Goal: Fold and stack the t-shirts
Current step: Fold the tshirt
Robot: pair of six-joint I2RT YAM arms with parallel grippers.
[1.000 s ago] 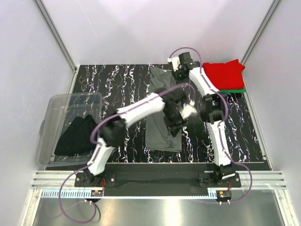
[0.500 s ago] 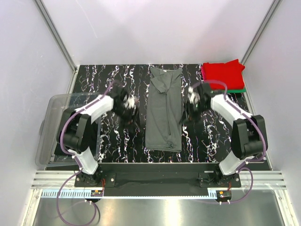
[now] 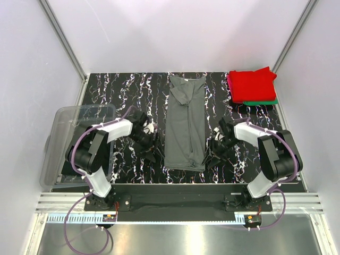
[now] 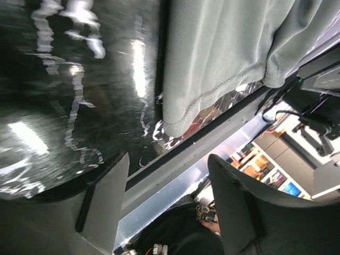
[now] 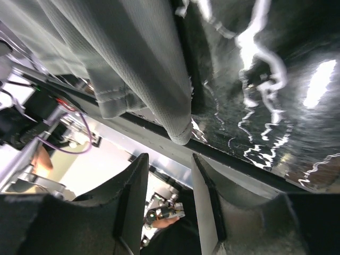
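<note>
The black, white-veined desk point(image 3: 122, 95) fills the middle of the overhead view. At its left edge sits a clear plastic tub point(image 3: 69, 114) with black t-shirts point(image 3: 85, 154) heaped in its near half.

Down the centre of the desk lies the dark grey t-shirt point(image 3: 186, 125). It is folded into a long narrow strip, with the collar end toward the far side and the hem close to the near edge. The strip lies flat and neither arm touches it.

In the far right corner a folded red t-shirt point(image 3: 252, 84) rests on a folded green t-shirt point(image 3: 263, 102), of which only a thin band shows along the near side.

Both arms are bent low over the desk, one on each side of the grey strip.

The left tool point(image 3: 154, 149) hangs just beside the strip's left edge, near the hem. In the left wrist view the left tool point(image 4: 167, 164) is released: its two fingers point(image 4: 109, 186) stand wide apart with nothing between them, and the shirt's hem corner lies on the desk ahead.

The right tool point(image 3: 213, 156) sits just beside the strip's right edge, also near the hem. In the right wrist view the right tool point(image 5: 169, 159) is also released. Its fingers point(image 5: 204, 196) stand apart by a narrower gap and grasp nothing, and the shirt's folded edge is just ahead of them.
</note>
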